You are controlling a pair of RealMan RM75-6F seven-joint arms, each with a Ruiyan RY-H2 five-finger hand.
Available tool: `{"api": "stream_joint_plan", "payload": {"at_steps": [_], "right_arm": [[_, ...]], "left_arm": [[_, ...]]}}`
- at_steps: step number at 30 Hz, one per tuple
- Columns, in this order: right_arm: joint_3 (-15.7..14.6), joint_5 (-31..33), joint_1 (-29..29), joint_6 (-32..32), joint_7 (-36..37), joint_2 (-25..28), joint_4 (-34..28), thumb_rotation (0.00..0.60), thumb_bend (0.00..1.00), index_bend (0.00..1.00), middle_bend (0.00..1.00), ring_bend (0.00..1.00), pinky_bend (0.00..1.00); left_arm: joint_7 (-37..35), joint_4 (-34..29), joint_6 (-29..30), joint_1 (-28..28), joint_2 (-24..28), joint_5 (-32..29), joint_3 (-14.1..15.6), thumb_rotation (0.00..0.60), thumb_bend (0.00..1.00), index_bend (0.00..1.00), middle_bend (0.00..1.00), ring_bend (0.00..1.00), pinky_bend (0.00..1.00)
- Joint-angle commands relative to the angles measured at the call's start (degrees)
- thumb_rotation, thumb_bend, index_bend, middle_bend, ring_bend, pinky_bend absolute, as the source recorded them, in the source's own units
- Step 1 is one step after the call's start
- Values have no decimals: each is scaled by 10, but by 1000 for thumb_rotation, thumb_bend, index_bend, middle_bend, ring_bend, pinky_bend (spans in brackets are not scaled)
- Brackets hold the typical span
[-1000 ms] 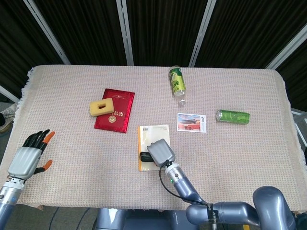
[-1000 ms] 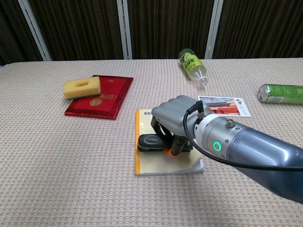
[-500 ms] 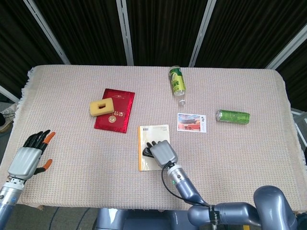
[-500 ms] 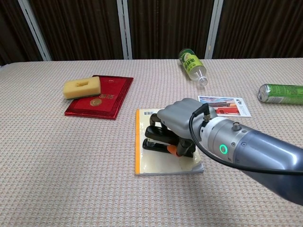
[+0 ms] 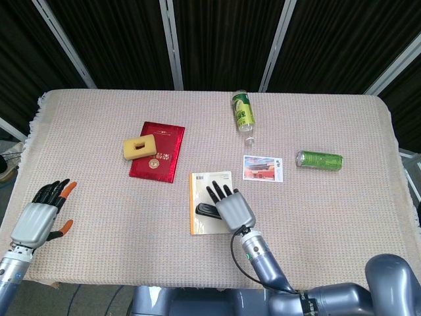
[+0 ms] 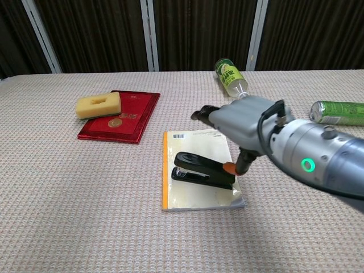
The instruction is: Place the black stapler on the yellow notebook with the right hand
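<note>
I am looking across the tabletop [image 5: 99,217], where the yellow notebook [image 6: 196,196] is lying near the middle with the black stapler [image 6: 202,170] resting flat on its cover. My right robot hand [image 6: 242,122] is hovering over the notebook's right edge, fingers spread and released, gripping nothing. I am judging the placement done; only pulling that arm clear is remaining. My left robot hand [image 5: 41,215] is idling, fingers apart, at the near left edge.
</note>
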Motion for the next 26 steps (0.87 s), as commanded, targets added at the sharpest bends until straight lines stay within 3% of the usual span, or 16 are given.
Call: {"api": "stream_joint_plan", "payload": {"at_steps": [1,5,8,11,15,20,26], "right_arm": [[-22,-25,-38,83,-20,70,-90,600,256,0,0,59,308],[-58,-86,-90,138,28,150,-146,600,218,0,0,0,139],[-85,-132,-125,162,78,197,-148,600,204,0,0,0,26],[-118,-188,-168,189,155,236,-122,600,199,0,0,0,0],[-158,-247,-234,221,306,266,-38,600,193,0,0,0,0],[-171,-260,-296,236,452,260,92,600,188,0,0,0,0],[-155,-271,-318,234,510,259,141,600,177,0,0,0,0]], "left_arm": [[0,-2,4,2,1,4,2,600,322,0,0,0,93],[5,-4,13,5,1,9,2,600,318,0,0,0,82],[7,-4,23,7,-2,12,-1,600,314,0,0,0,63],[9,-2,39,12,-7,16,-4,600,310,0,0,0,60],[9,-1,66,20,-11,25,-9,600,307,0,0,0,60],[13,11,113,30,-27,53,-13,600,304,0,0,0,59],[25,29,121,30,-44,67,-11,600,304,0,0,0,59]]}}
